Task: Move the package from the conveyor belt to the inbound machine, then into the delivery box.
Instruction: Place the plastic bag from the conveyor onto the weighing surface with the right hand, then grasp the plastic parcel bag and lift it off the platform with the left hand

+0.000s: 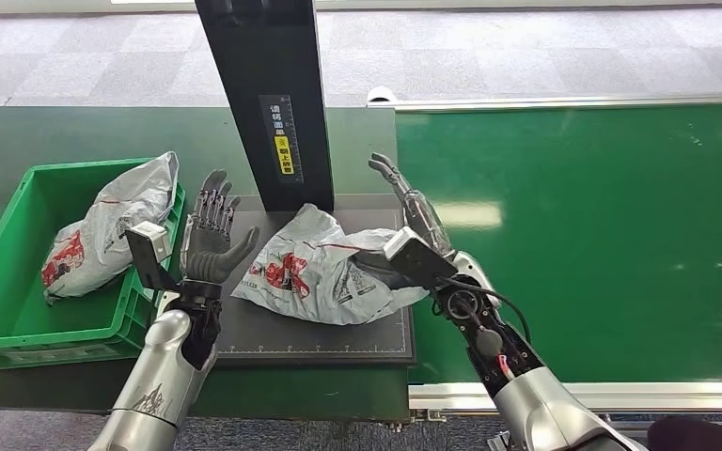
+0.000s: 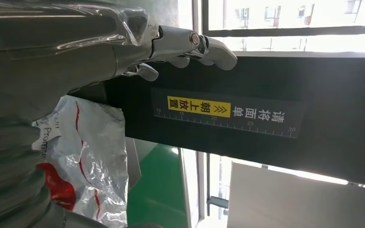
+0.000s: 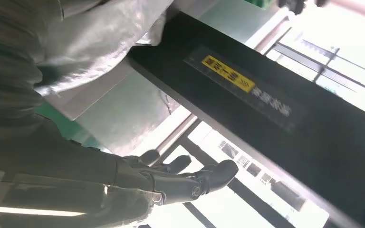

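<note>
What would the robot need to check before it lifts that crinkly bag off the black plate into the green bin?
1. Crinkly white-and-red plastic package lies on the black scanner plate: ok.
2. Left hand open, beside the package: ok.
3. Right hand open, not gripping: ok.
4. Green plastic crate has room beside the bag in it: ok.
5. Black upright column clear of the lifting path: cannot tell.

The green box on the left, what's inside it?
Inside the green box lies one crinkly silver package with red print, leaning against the far right corner and poking above the rim. Bare green floor shows beside it. Whatever is beneath that package is covered.
</note>
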Action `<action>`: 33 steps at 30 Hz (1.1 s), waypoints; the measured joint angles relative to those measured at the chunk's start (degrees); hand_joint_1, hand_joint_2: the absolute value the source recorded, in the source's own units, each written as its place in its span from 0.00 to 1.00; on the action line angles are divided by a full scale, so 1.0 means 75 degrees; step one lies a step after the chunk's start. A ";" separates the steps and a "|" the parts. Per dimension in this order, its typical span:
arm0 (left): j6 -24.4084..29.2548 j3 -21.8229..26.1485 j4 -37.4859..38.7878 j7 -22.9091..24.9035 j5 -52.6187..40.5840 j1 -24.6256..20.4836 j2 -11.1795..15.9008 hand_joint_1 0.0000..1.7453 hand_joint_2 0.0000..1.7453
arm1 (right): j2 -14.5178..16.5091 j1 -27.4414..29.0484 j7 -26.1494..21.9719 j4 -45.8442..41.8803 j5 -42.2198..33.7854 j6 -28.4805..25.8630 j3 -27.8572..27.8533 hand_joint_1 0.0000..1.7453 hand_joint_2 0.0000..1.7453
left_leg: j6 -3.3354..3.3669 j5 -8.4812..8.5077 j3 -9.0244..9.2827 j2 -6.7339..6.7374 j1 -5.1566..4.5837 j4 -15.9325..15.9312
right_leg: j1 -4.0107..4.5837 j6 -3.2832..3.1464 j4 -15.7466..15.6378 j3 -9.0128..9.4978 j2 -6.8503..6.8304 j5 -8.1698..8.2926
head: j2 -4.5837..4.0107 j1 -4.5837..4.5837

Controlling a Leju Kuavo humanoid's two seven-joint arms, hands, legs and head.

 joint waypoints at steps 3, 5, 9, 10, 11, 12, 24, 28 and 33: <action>0.0002 0.0000 -0.0001 0.0034 0.0001 0.0027 -0.0020 0.00 1.00 | 0.0005 0.0124 0.0083 -0.0183 -0.0763 0.0731 -0.0431 0.00 1.00 | 0.0000 0.0000 0.0001 0.0000 0.0000 0.0000 | 0.0000 0.0000 0.0000 0.0000 0.0001 0.0000 | 0.0000 0.0001; -0.0009 -0.0001 -0.0001 0.0058 0.0001 0.0051 -0.0034 0.00 1.00 | 0.0022 0.0229 0.0432 -0.0237 -0.1882 0.1916 -0.0748 0.00 1.00 | 0.0000 0.0000 0.0001 -0.0001 0.0000 0.0000 | 0.0000 0.0000 0.0000 0.0000 0.0000 0.0000 | 0.0000 0.0000; -0.0061 -0.0003 -0.0005 0.0065 0.0001 0.0113 -0.0042 0.00 1.00 | 0.0041 0.0407 0.1302 -0.0154 -0.4213 0.4223 -0.1495 0.00 1.00 | 0.0000 0.0000 -0.0001 -0.0002 0.0000 0.0000 | 0.0000 0.0000 0.0000 0.0001 -0.0001 0.0000 | 0.0000 0.0001; -0.0072 -0.0002 -0.0015 0.0064 -0.0001 0.0133 -0.0042 0.00 1.00 | 0.0042 0.0415 0.1460 -0.0090 -0.4584 0.4576 -0.1651 0.00 1.00 | 0.0000 0.0000 -0.0001 -0.0002 0.0000 0.0000 | 0.0000 0.0000 0.0000 0.0001 0.0000 0.0000 | 0.0000 0.0001; -0.0079 -0.0001 -0.0032 0.0064 -0.0004 0.0157 -0.0041 0.00 1.00 | 0.0042 0.0414 0.1589 -0.0009 -0.4866 0.4843 -0.1779 0.00 1.00 | 0.0000 -0.0001 -0.0001 -0.0001 0.0000 0.0000 | 0.0000 0.0000 0.0000 0.0001 0.0000 0.0000 | 0.0000 0.0001; -0.0080 0.0000 -0.0055 0.0064 -0.0008 0.0188 -0.0040 0.00 1.00 | 0.0043 0.0411 0.1689 0.0083 -0.5074 0.5027 -0.1879 0.00 1.00 | 0.0000 -0.0001 -0.0001 -0.0001 0.0000 0.0000 | 0.0000 0.0000 0.0000 0.0000 0.0001 0.0000 | 0.0000 0.0001; -0.0025 0.0041 -0.0367 0.0064 -0.0071 0.0599 -0.0022 0.00 1.00 | 0.0100 0.0287 0.2059 0.0592 -0.5883 0.5023 -0.2168 0.00 1.00 | 0.0000 -0.0001 -0.0001 0.0000 0.0000 -0.0001 | 0.0000 0.0000 0.0000 0.0001 -0.0001 0.0000 | 0.0000 0.0001; -0.0012 0.0112 -0.0590 0.0067 -0.0138 0.0781 -0.0019 0.00 1.00 | 0.0090 0.0282 0.1948 0.0536 -0.5826 0.4293 -0.2197 0.00 1.00 | 0.0000 -0.0001 -0.0001 0.0001 0.0000 0.0000 | 0.0000 0.0000 0.0000 0.0000 0.0000 0.0000 | -0.0001 0.0000; 0.0008 0.0195 -0.0881 0.0153 -0.0255 0.0924 -0.0020 0.00 1.00 | 0.0054 0.0312 0.1726 0.0139 -0.5551 0.3054 -0.2260 0.00 1.00 | 0.0000 -0.0001 -0.0001 -0.0001 0.0000 0.0000 | 0.0000 0.0000 -0.0001 0.0000 0.0000 0.0000 | 0.0000 0.0001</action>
